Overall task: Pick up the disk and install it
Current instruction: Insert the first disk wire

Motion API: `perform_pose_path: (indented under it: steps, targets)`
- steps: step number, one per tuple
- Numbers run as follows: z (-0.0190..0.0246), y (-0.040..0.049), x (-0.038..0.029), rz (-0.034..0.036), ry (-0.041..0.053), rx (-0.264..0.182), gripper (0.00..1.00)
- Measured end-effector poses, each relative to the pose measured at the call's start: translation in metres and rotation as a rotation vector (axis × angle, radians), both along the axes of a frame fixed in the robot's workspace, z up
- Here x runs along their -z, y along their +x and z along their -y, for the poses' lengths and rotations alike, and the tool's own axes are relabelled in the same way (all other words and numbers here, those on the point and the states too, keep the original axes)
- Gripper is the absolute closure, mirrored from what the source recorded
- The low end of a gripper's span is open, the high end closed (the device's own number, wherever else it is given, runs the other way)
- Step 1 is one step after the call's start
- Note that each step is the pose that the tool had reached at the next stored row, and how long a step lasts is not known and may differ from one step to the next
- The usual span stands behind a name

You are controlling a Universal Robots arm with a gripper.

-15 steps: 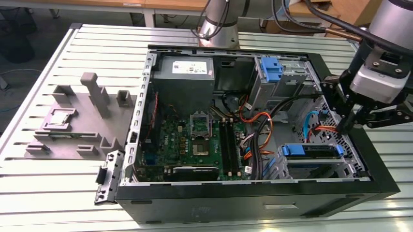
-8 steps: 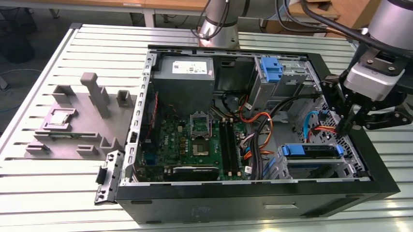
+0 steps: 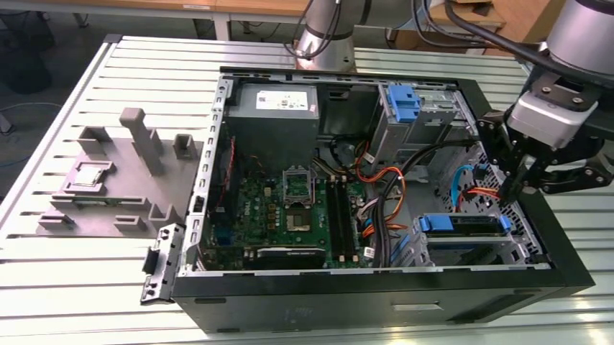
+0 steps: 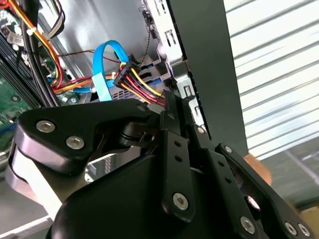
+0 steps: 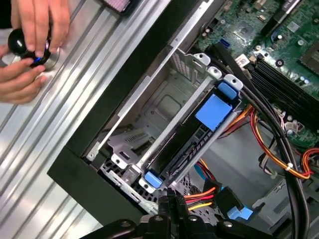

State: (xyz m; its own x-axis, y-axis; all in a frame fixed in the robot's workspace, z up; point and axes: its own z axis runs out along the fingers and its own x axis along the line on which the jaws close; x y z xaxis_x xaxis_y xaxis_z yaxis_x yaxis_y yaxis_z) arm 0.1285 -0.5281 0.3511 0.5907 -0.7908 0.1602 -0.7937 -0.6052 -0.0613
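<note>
Pale slatted metal surface (image 3: pixel 77 273) carries an open black tower computer case (image 3: pixel 384 309), side panel off, interior facing up. Grey moulded plastic fixture tray (image 3: pixel 106 194) lies on the surface toward the exterior view's left of the case, with a small square silver chip (image 3: pixel 88 175) resting on it. Green motherboard (image 3: pixel 287 208) covers the case floor, silver power supply box (image 3: pixel 273 108) at the far end. Metal drive cage (image 5: pixel 164 124) occupies the near corner on the exterior view's right.

The disk (image 3: pixel 462 226), a flat drive framed by a blue plastic bracket, sits seated in that drive cage; in the first wrist view it (image 5: pixel 199 134) runs along a cage slot, blue tab at each end. A second blue plastic bracket (image 3: pixel 403 104) stands in the upper bay at the far right of the exterior view.

Black end effector (image 3: pixel 518 188) hangs over the case's right wall in the exterior view, just beside the cage, not touching the disk. Its jaws are closed; nothing is seen between them.

Red-yellow-black power cable with connector (image 4: pixel 130 79) and light blue flat data cable (image 4: pixel 102 64) lie loose near the end effector (image 4: pixel 167 119) in the second wrist view. A person's hands (image 5: pixel 35 35) hold a small black round knob (image 5: pixel 22 42) on the surface outside the case.
</note>
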Motion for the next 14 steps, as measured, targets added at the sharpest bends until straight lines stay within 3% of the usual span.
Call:
perform_pose_path:
  steps: [14]
  targets:
    - [0.0,0.0001,0.0002,-0.0001,0.0002,0.239,0.84]
